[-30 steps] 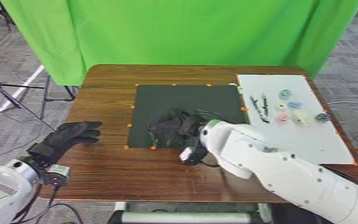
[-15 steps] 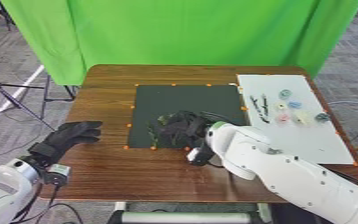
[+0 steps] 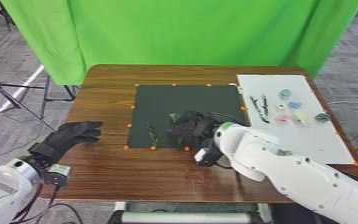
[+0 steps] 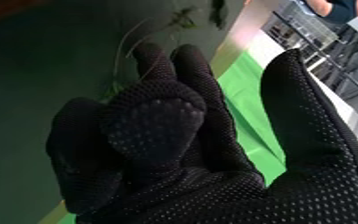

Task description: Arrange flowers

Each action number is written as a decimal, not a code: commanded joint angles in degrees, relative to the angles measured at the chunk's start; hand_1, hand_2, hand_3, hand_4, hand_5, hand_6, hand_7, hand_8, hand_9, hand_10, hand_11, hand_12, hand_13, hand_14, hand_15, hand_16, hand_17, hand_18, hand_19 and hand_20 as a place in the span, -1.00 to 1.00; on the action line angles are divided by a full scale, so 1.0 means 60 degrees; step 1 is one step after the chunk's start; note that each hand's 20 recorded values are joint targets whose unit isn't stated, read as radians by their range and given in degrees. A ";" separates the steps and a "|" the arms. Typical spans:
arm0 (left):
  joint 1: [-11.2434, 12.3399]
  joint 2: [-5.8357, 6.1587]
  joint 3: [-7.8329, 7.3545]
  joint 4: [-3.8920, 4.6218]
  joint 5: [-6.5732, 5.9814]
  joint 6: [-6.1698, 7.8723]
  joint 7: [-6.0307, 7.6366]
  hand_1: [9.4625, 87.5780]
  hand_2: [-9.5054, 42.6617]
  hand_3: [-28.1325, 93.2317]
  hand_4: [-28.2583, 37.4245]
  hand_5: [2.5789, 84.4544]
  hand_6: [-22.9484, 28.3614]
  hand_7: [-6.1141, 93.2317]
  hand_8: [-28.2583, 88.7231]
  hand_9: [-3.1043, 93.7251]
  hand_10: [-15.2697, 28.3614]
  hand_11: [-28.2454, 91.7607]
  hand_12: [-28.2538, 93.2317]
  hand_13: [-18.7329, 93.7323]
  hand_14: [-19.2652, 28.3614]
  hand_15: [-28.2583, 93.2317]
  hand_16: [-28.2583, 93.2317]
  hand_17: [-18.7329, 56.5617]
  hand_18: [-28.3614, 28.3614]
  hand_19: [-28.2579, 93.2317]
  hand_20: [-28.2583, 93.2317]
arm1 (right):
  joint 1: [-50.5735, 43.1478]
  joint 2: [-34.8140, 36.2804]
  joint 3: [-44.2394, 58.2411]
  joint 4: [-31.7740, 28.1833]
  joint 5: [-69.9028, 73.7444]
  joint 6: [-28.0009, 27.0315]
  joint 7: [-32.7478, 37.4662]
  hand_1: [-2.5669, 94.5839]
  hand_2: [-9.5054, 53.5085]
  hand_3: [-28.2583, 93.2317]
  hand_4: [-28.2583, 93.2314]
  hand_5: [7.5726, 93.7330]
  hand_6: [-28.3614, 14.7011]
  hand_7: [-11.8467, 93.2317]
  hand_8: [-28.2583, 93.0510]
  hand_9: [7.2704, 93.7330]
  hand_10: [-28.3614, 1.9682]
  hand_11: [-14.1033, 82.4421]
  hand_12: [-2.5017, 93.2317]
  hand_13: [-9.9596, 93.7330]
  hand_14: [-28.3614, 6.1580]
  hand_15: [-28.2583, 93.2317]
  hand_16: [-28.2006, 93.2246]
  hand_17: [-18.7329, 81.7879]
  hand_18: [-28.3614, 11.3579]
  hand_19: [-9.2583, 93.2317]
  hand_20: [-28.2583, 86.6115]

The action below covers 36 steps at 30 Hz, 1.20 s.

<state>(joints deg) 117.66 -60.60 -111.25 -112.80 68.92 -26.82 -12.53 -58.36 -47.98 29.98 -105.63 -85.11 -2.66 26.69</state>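
Observation:
In the head view my right hand [image 3: 190, 125] is low over the dark mat [image 3: 162, 97], right of a thin green stem [image 3: 152, 135] that lies on it. A small green sprig [image 3: 174, 117] shows just beside its fingers. The right wrist view has my right hand [image 4: 202, 185] open, some fingers bent and the thumb straight and apart. Thin stems with green leaves [image 4: 184, 20] lie beyond the fingertips; whether they touch the glove I cannot tell. My left hand [image 3: 73, 134] is held open above the table's left side.
A white board [image 3: 318, 142] on the right holds dark branches [image 3: 264, 107], a pink flower [image 3: 282, 118], a blue one [image 3: 294, 105], a cream one [image 3: 301, 118] and dark green pieces [image 3: 322, 117]. A green curtain [image 3: 193, 35] hangs behind the brown table [image 3: 104, 175].
My right hand has moved to the right over the mat, uncovering the green stem at its left and the small sprig. The left hand has stayed still.

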 commanded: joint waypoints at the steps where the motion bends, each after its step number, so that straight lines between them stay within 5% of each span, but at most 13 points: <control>1: 0.0164 -0.0068 0.0118 0.0125 -0.0036 -0.0239 -0.0260 -0.67 -0.43 0.25 -0.77 -0.11 0.16 -0.78 -0.57 -0.13 0.43 -0.32 -0.32 -0.08 0.66 -0.26 -0.49 -0.51 0.54 -0.29 -0.29 | -0.0103 0.0224 0.0206 -0.0116 -0.0108 0.0119 0.0115 -0.44 -0.31 0.44 -0.75 0.13 0.09 -0.65 -0.61 0.19 -0.02 -0.55 -0.77 1.00 0.43 0.42 -0.11 0.74 -0.19 1.00 0.36; 36: 0.0053 -0.0081 0.0219 0.0158 -0.0078 -0.0460 -0.0483 -0.70 -0.46 0.31 -0.85 -0.10 0.12 -0.76 -0.58 -0.13 0.45 -0.32 -0.32 -0.09 0.66 -0.26 -0.49 -0.52 0.53 -0.30 -0.30 | -0.0127 0.0356 0.1078 -0.0513 0.0000 0.0608 -0.0263 -0.45 -0.45 0.42 -0.73 0.12 0.29 -0.63 -0.63 0.20 -0.08 -0.55 -0.75 1.00 0.44 0.40 -0.10 0.72 -0.21 1.00 0.36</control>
<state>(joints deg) 116.88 -60.57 -110.99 -112.78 68.74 -27.90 -13.67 -58.59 -46.69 32.63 -107.33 -85.15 -1.16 26.07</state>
